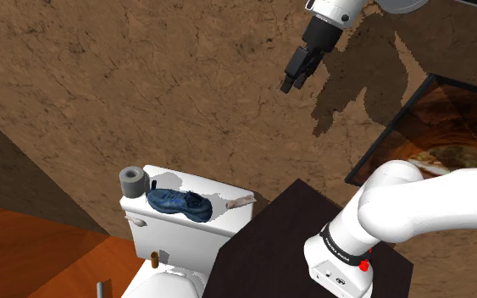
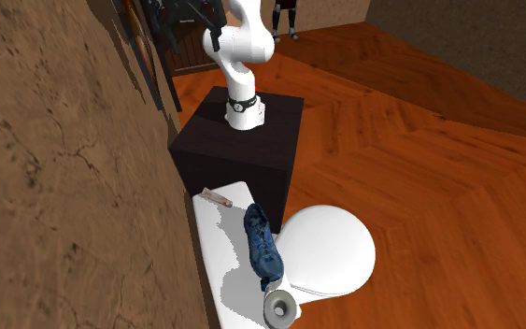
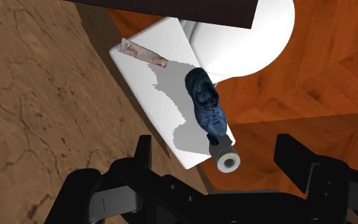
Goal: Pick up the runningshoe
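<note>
A dark blue running shoe (image 1: pixel 177 203) lies on its sole on the white toilet tank lid (image 1: pixel 219 196), lengthwise along it. The second exterior view has the shoe (image 2: pixel 261 245) mid-lid, and the wrist view finds the shoe (image 3: pixel 206 105) far ahead of the hand. My black gripper (image 1: pixel 292 78) hangs high above and toward the shoulder view's right of the shoe, close to the brown wall. Seen from the wrist, the gripper (image 3: pixel 214 145) is open, fingers wide apart with nothing between them.
A grey paper roll (image 1: pixel 131 179) stands at one end of the lid beside the shoe, and a small pinkish tube (image 1: pixel 243 201) lies at the other end. The white toilet bowl (image 2: pixel 331 248) sits below. The dark stand (image 2: pixel 242 140) adjoins the tank. A framed picture (image 1: pixel 431 127) hangs on the wall.
</note>
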`<move>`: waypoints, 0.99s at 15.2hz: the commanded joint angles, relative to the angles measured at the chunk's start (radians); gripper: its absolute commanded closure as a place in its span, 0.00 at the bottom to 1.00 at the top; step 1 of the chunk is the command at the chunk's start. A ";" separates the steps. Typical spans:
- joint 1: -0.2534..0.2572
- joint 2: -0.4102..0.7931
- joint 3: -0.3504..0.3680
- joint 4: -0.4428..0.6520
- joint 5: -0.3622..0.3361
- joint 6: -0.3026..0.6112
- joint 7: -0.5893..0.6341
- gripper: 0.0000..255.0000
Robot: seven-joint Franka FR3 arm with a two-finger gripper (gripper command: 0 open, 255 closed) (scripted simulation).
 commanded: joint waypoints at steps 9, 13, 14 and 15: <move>0.036 0.075 0.090 -0.192 0.025 0.293 0.029 0.00; 0.054 0.156 0.137 -0.256 0.035 0.450 0.047 0.00; 0.058 0.181 0.149 -0.268 0.036 0.490 0.052 0.00; 0.062 0.207 0.161 -0.279 0.037 0.531 0.058 0.00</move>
